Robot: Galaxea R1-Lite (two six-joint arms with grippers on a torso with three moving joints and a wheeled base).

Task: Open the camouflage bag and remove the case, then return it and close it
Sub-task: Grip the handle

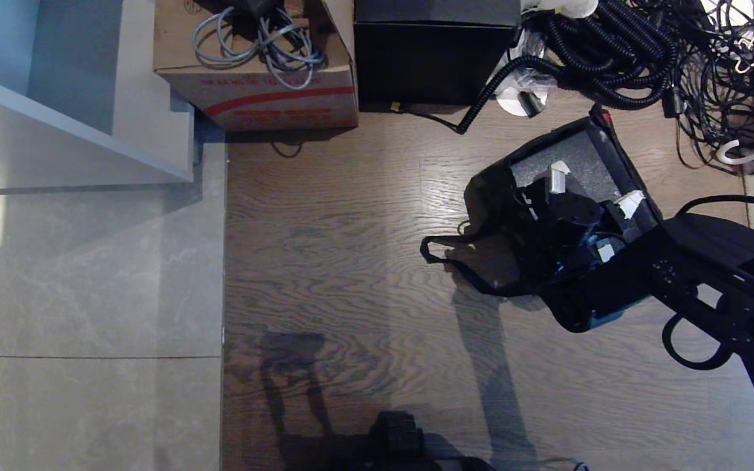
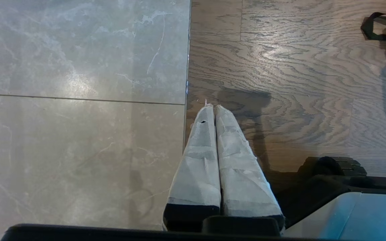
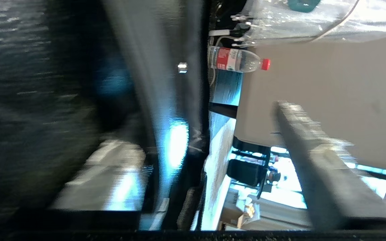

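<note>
The camouflage bag [image 1: 491,196] lies on the wood floor at the right, with its black strap [image 1: 455,258] trailing toward the middle. A red bit of lining [image 1: 606,118] shows at its far corner. A flat speckled grey panel, the case [image 1: 573,157], shows at the bag's top. My right gripper [image 1: 594,186] reaches down over it, its white-taped fingers [image 1: 557,173] spread wide. In the right wrist view a dark panel [image 3: 166,100] with a silver stud stands between the parted fingers [image 3: 313,157]. My left gripper [image 2: 213,107] hangs parked and shut over the seam between tile and wood.
A cardboard box [image 1: 256,72] holding cables and a black cube box [image 1: 436,52] stand at the back. Coiled black cables [image 1: 612,52] and loose wires fill the back right. A white cabinet [image 1: 76,124] is at the left. A water bottle [image 3: 236,62] lies beyond the bag.
</note>
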